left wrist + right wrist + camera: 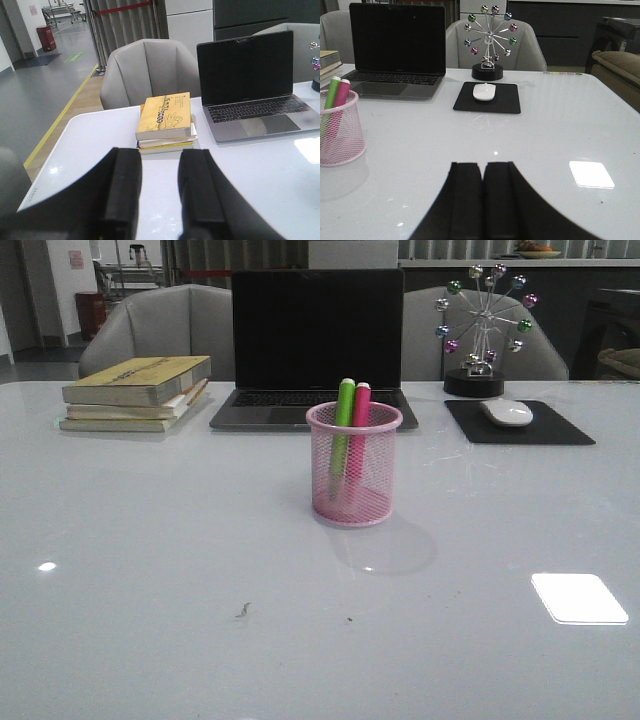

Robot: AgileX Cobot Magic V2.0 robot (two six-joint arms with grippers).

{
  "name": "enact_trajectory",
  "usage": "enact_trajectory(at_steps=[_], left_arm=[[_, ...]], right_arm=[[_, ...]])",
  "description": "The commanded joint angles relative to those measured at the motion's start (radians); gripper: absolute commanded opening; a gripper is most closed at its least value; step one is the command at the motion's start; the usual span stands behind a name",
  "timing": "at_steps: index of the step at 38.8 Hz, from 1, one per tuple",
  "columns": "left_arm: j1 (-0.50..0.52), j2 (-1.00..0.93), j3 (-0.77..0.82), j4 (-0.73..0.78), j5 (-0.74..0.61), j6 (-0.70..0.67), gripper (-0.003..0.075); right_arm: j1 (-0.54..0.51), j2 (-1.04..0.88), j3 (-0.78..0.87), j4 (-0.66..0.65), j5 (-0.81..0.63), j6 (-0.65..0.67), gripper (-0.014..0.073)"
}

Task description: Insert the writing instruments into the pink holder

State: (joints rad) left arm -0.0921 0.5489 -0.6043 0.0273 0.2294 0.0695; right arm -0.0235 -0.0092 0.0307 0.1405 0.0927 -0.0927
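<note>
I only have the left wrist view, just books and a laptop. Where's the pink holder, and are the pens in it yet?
Observer: The pink holder stands mid-table in front of the laptop. The green pen and pink pen are both inside.
Operator: And the right gripper?
Observer: The right gripper is shut, holding nothing.
Operator: Anything right of the laptop?
Observer: A white mouse on a black pad.

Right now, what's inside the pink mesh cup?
Two markers stand in the pink holder: a green marker and a pink marker, side by side, tops above the rim. Their lower ends show only dimly through the mesh.
</note>
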Motion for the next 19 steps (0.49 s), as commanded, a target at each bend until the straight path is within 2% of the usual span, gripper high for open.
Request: enact_trajectory(at_steps=[1,17,19], left_arm=[[0.003,-0.002,-0.029,0.001,-0.074,-0.008,0.0279],[0.003,-0.002,-0.029,0.001,-0.074,-0.008,0.0279],[0.003,-0.002,-0.029,0.001,-0.072,-0.008,0.0252]], right_arm=[[0.001,-0.019,-0.006,-0.010,-0.078,-0.005,0.0057],[0.001,-0.019,-0.006,-0.010,-0.078,-0.005,0.0057],[0.001,-0.019,-0.006,-0.010,-0.078,-0.005,0.0057]])
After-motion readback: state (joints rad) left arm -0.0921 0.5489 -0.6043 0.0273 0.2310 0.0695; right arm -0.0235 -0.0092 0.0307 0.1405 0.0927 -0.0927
